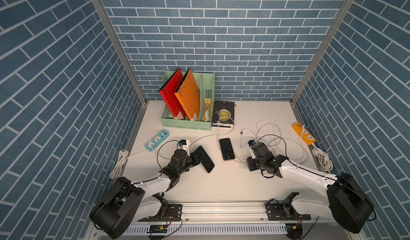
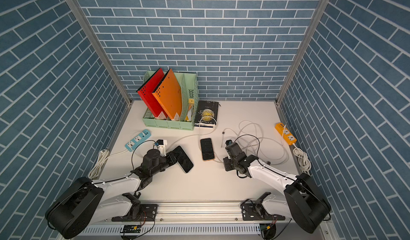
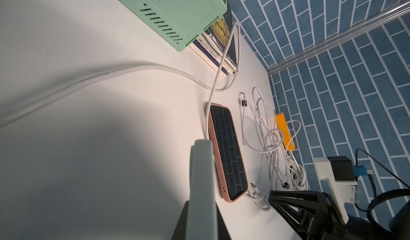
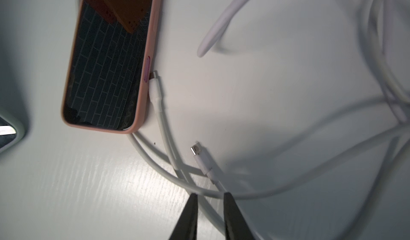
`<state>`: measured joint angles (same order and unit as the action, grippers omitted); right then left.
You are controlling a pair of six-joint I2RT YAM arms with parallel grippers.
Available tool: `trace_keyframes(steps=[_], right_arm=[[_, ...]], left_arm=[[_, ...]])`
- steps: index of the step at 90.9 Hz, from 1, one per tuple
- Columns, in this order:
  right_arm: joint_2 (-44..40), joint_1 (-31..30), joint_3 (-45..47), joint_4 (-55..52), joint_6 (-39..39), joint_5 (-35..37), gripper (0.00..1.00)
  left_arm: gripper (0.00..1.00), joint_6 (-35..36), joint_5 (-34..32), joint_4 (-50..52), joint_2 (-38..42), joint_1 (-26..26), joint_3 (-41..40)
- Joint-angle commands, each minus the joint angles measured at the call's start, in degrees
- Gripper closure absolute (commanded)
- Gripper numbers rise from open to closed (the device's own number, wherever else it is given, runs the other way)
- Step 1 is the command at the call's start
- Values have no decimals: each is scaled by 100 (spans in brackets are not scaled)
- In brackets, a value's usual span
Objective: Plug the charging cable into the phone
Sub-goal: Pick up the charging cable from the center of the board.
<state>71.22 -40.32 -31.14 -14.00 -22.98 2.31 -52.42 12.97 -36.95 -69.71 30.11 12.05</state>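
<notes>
— Progress?
— No plug seated, as far as visible. Left gripper point(image 1: 197, 158) clamps pale-cased phone point(image 1: 206, 163), left of centre in a top view. Loose cable plug point(image 4: 196, 150) lies flat, lower centre, right wrist view.
— Right gripper point(image 4: 210, 195)?
— Tips narrowly apart over crossed cables point(image 4: 177, 171); pinching one? Cannot tell.

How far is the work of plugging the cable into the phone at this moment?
Done: the left gripper is shut on the pale-cased phone. In hand: the right gripper, jaws slightly apart, hovers over the white cable just behind its loose connector. Left: grip that cable and seat the plug; no plug shows in either phone. By the pink-cased phone another connector only lies against its side.
</notes>
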Motion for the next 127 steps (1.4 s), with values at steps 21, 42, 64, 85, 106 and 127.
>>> trace_keyframes(steps=[21, 42, 64, 85, 106, 127], right_arm=[[103, -117, -126, -363, -303, 377, 76], [443, 108, -114, -134, -103, 199, 75], [403, 323, -336, -117, 78, 265, 75], [626, 394, -519, -159, 204, 228, 72], [969, 446, -666, -105, 345, 81, 63], [1244, 448, -806, 19, 438, -99, 63]], left_arm=[[100, 249, -130, 180, 47, -47, 24], [100, 245, -128, 184, 59, -44, -19], [100, 233, -111, 171, 35, -42, -10], [100, 243, -115, 201, 37, -48, -15], [100, 267, -101, 244, -3, -42, 16], [100, 285, -106, 276, 19, -41, 36]])
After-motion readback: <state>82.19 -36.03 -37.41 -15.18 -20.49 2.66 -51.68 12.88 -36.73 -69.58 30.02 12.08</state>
